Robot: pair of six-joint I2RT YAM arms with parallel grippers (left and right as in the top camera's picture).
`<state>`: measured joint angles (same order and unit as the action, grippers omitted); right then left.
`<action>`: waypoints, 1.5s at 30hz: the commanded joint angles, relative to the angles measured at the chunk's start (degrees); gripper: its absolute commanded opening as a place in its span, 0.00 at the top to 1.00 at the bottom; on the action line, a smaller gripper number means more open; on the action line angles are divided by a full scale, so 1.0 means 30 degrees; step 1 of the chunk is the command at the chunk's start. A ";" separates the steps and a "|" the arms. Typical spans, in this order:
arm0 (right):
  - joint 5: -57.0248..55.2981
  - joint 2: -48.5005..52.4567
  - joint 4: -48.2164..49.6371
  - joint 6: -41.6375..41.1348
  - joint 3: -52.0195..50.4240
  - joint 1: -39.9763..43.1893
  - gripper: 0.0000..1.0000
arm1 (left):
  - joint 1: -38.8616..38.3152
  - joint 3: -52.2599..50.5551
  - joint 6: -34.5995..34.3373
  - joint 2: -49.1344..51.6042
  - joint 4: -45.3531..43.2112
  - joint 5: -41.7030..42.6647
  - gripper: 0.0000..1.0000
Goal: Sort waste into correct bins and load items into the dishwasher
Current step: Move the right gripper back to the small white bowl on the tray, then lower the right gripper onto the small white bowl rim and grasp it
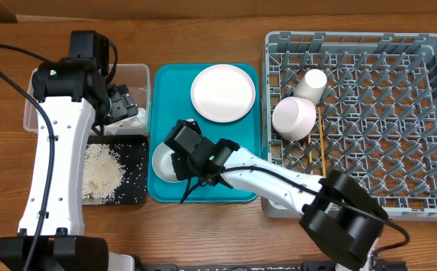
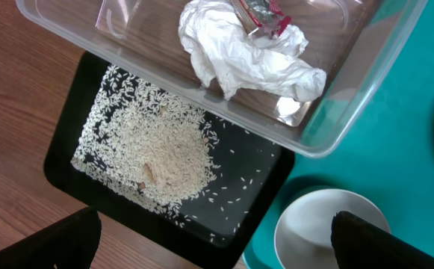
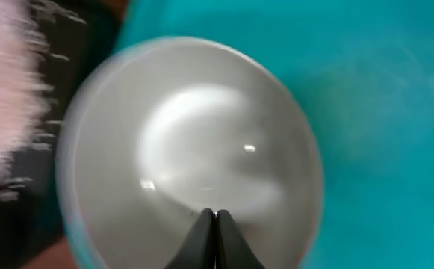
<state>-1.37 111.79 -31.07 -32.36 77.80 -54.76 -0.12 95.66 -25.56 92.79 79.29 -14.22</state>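
So, white bowl (image 1: 160,162) sits mouth-up in the front-left corner of the teal tray (image 1: 170,98), right gripper (image 3: 215,221) jaws pressed together over it, left gripper (image 2: 217,243) spread wide left of the tray, red wrapper (image 2: 263,15) print unreadable.

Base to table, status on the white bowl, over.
Left tool open over clear tub. Right tool shut at white bowl rim, grip unconfirmed. Pink plate clear of it.

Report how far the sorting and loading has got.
Done: napkin and wrapper in the clear tub, rice in the black tray; cup, pink bowl and chopsticks in the rack. In hand: right end effector, shut, at the white bowl. Still to load: that bowl and the plate, both on the teal tray.
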 commanded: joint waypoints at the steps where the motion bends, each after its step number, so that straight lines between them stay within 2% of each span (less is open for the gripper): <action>1: -0.2149 0.0809 -0.0743 -0.0095 -0.0255 0.0095 0.96 | 0.0036 0.0197 -0.0073 -0.0073 -0.0022 -0.0255 0.00; 5: -0.3606 0.0933 -0.1829 -0.0102 -0.0255 0.0182 0.96 | 0.0036 0.0197 -0.0073 -0.0073 -0.0022 -0.0255 0.00; 7: -0.5836 0.0896 -0.3060 -0.0379 -0.0233 0.0204 0.96 | 0.0036 0.0197 -0.0073 -0.0073 -0.0022 -0.0255 0.00; 11: -0.9413 0.0634 -0.5763 -0.2375 0.0102 0.0284 0.96 | 0.0036 0.0197 -0.0073 -0.0073 -0.0022 -0.0255 0.00; 14: -1.0324 0.0015 -0.6761 -0.2943 0.0255 0.0313 0.96 | 0.0036 0.0197 -0.0073 -0.0073 -0.0022 -0.0255 0.00; 18: -0.9362 -0.0160 -0.6470 -0.2871 0.0452 0.0313 0.94 | 0.0036 0.0197 -0.0073 -0.0073 -0.0022 -0.0255 0.00; 23: -0.7337 -0.0663 -0.6572 -0.0466 0.1413 0.0299 0.95 | 0.0036 0.0197 -0.0073 -0.0073 -0.0022 -0.0255 0.00; 27: -0.5559 -0.1887 -0.6841 -0.0051 0.2208 0.0160 0.92 | 0.0036 0.0197 -0.0066 -0.0073 -0.0022 -0.0255 0.00; 28: -0.5122 -0.2157 -0.6819 -0.0051 0.2237 0.0160 0.85 | 0.0036 0.0197 -0.0073 -0.0073 -0.0022 -0.0255 0.00; 30: -0.4102 -0.2572 -0.6929 -0.0051 0.2237 0.0168 0.62 | 0.0036 0.0197 -0.0073 -0.0073 -0.0022 -0.0255 0.00; 31: -0.3738 -0.2594 -0.7060 -0.0051 0.2237 0.0168 0.54 | 0.0036 0.0197 -0.0073 -0.0073 -0.0022 -0.0255 0.00; 32: -0.3461 -0.2594 -0.7220 -0.0051 0.2237 0.0168 0.51 | 0.0036 0.0197 -0.0073 -0.0073 -0.0022 -0.0255 0.00; 35: -0.2528 -0.2543 -0.7351 -0.0051 0.1923 0.0168 0.50 | 0.0036 0.0197 -0.0066 -0.0073 -0.0022 -0.0255 0.00; 42: -0.1282 -0.2251 -0.6258 0.0758 0.0678 -0.0168 0.61 | 0.0036 0.0197 -0.0073 -0.0073 -0.0022 -0.0255 0.00; 45: -0.1275 -0.2033 -0.6156 0.0831 0.0248 -0.0233 0.62 | 0.0036 0.0197 -0.0073 -0.0073 -0.0022 -0.0255 0.00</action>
<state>-6.59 104.64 -50.11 -31.07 79.94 -54.94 -0.12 95.66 -25.56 92.79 79.29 -14.22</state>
